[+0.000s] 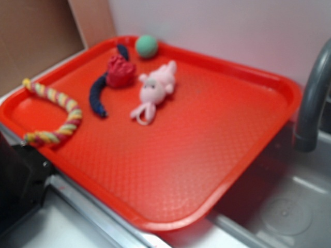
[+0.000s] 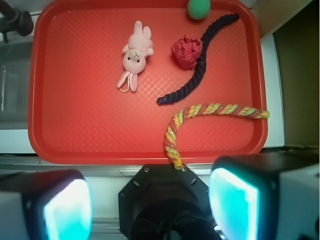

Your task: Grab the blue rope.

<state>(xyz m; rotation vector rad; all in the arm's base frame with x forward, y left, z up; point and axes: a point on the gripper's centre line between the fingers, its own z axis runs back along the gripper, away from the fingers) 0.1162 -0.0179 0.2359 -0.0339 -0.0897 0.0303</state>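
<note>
Though blurred, blue rope point(image 2: 200, 70) curved, crumpled red ball against it

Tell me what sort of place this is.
Probably a toy kitchen sink counter: a grey faucet arcs over a sink basin, and a red tray of toys, the blue rope included, sits alongside.

Exterior view: off to side, angled down, fairly close, across red tray point(image 1: 217, 155) toward wall; sink edge at right. Wrist view: straight down from high above, whole tray point(image 2: 75, 125) in frame, gripper point(image 2: 150, 202) at bottom edge. Both views share tray and toys.
</note>
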